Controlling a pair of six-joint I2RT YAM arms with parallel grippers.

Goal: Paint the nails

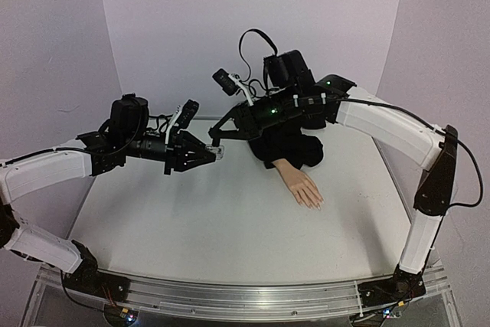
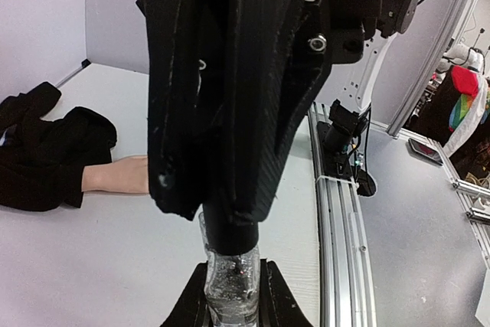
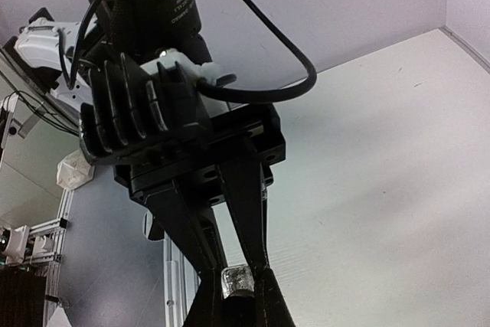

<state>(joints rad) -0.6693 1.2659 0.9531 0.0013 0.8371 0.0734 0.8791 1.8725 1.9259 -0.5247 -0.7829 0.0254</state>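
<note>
From above, the mannequin hand lies palm down on the white table, right of its middle. Its fingers rest loosely together and point toward the near right. The nails tip those fingers, and here they are too small to judge their finish. A crumpled black sleeve covers the wrist on the hand's far side. Well to the left of the mannequin hand, and raised above the table, the two arms meet tip to tip. The left gripper reaches in from the left and the right gripper crosses over the sleeve, with a small clear bottle between them. In the left wrist view the left fingers pinch the bottle's glass body at the bottom edge. Its dark cap rises straight up into the right gripper's fingers, which are pressed onto it. Beyond them, to the left, lie the peach wrist and the sleeve. The right gripper hides the fingers and nails. In the right wrist view the right fingers at the lower edge are closed tight on the dark cap. The glass shows just above them, clamped between the left gripper's two tapering fingers, with bare table to the right.
</note>
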